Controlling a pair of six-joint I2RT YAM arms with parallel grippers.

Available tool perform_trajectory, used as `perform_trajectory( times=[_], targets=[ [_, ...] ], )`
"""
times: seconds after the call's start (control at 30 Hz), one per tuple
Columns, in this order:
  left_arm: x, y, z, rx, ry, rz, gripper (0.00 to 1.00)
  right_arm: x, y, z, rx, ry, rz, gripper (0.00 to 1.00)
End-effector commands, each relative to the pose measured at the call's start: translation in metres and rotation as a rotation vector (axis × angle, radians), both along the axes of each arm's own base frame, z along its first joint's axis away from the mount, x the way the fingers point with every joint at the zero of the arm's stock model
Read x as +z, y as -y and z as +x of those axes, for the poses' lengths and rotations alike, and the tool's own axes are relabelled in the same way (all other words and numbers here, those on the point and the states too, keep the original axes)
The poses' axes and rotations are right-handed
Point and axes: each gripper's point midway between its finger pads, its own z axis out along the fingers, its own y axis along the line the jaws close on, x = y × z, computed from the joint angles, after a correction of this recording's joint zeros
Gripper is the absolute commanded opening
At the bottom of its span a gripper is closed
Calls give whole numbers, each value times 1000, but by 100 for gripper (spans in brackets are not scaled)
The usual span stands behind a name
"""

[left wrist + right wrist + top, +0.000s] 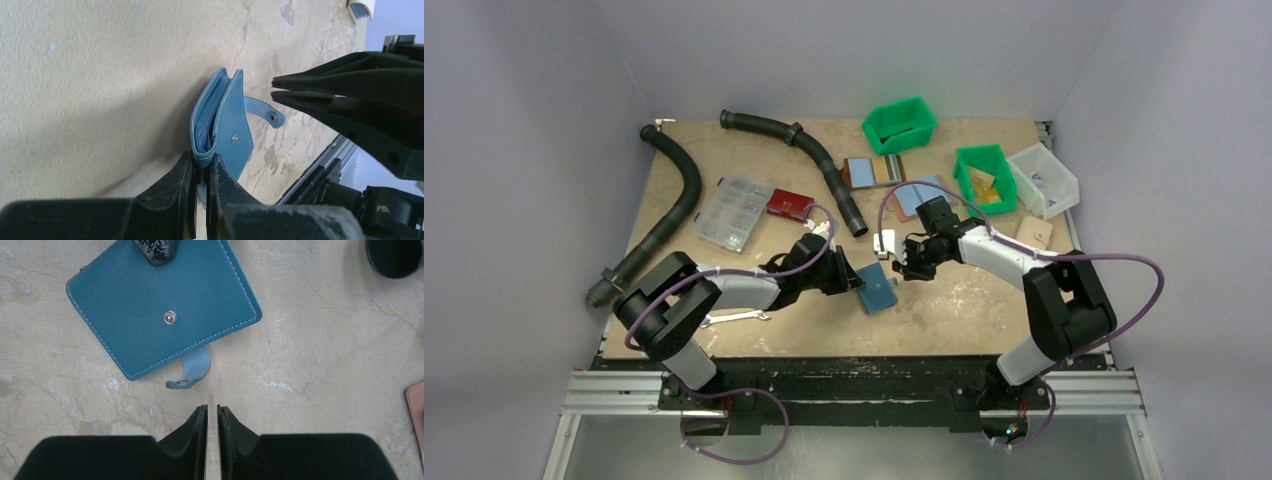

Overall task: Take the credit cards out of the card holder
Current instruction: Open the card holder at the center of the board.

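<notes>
The card holder point(877, 288) is a small dark-blue folding wallet lying mid-table, snap stud up. My left gripper point(856, 282) is shut on its edge; in the left wrist view the fingers point(204, 160) pinch the fold of the card holder point(232, 120), lifting one flap so the light-blue inside shows. The snap tab point(192, 372) hangs loose. My right gripper point(212, 407) hovers just beside the tab with only a narrow slit between its fingers and nothing in it; it also shows as the right gripper point(273, 87) in the left wrist view. The credit cards are hidden.
Two brown-backed, blue-lined holders point(872, 172) point(914, 197) lie behind. Green bins point(899, 125) point(984, 175) and a white bin point(1044, 180) stand at the back right. Black hoses point(674, 200) point(814, 160), a clear organizer box point(732, 212) and a wrench point(734, 317) lie to the left.
</notes>
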Motion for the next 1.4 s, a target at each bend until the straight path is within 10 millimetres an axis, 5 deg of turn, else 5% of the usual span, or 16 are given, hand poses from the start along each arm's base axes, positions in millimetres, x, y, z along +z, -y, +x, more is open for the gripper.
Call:
perform_trajectory(
  times=[0.0, 0.17, 0.27, 0.43, 0.77, 0.9, 1.07, 1.37],
  targets=[
    [-24, -21, 11, -54, 37, 202, 0, 27, -5, 9, -47, -36, 93, 23],
    [-26, -30, 27, -57, 57, 325, 1, 46, -8, 4, -30, -57, 152, 34],
    [-21, -31, 34, -49, 75, 337, 13, 57, -12, -3, 3, -70, 194, 37],
    [12, -40, 46, 24, 175, 319, 43, 75, -18, -12, 45, -74, 267, 40],
    [91, -80, 41, 171, 372, 259, 62, 84, -23, -20, 76, -94, 323, 43],
    [116, -97, 31, 244, 418, 183, 98, 86, -24, -20, 74, -95, 328, 43],
    [120, -102, 15, 244, 416, 111, 100, 87, -25, -18, 53, -97, 332, 44],
    [106, -79, -1, 116, 362, 37, 100, 82, -26, -5, -60, -122, 331, 45]
  ],
)
